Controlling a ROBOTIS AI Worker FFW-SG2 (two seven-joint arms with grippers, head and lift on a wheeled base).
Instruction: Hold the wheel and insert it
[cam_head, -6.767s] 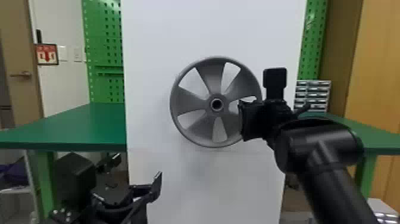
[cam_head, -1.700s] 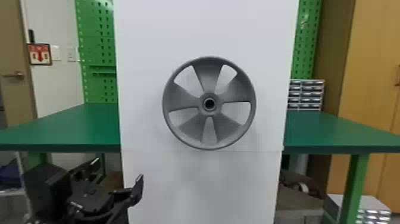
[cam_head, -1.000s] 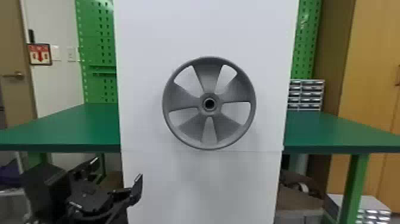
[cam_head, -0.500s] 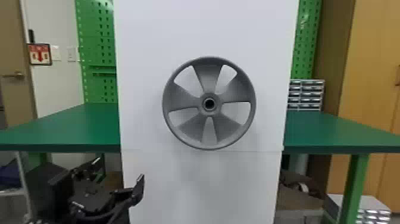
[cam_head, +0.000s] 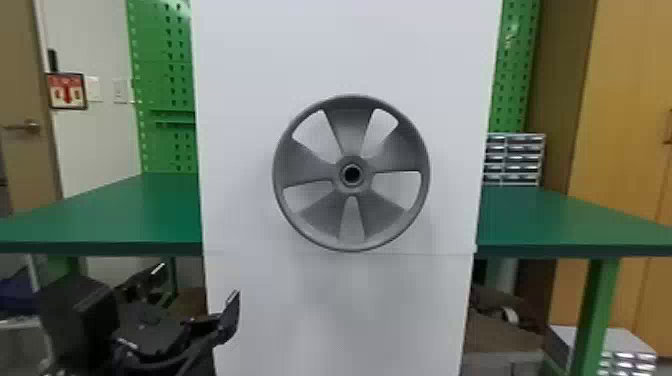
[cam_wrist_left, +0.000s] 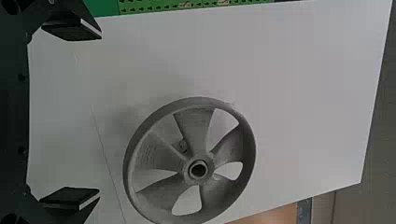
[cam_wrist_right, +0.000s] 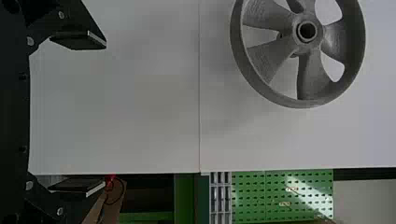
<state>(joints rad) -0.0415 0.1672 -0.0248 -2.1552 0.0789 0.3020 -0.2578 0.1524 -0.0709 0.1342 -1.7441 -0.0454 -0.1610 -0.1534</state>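
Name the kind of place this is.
Probably a workshop or robotics lab: green perforated panels stand behind a green-topped workbench, and small-drawer cabinets sit on the bench.

The robot's right end effector (cam_wrist_right: 105, 114), at the right side of the gray wheel (cam_head: 352, 220) almost seven seconds earlier, had pulled back and stood well apart from it. The left end effector (cam_head: 199, 281) had shifted slightly outward, away from the wheel. In the head view, the wheel and white panel (cam_head: 240, 150) appeared a little farther left than before.
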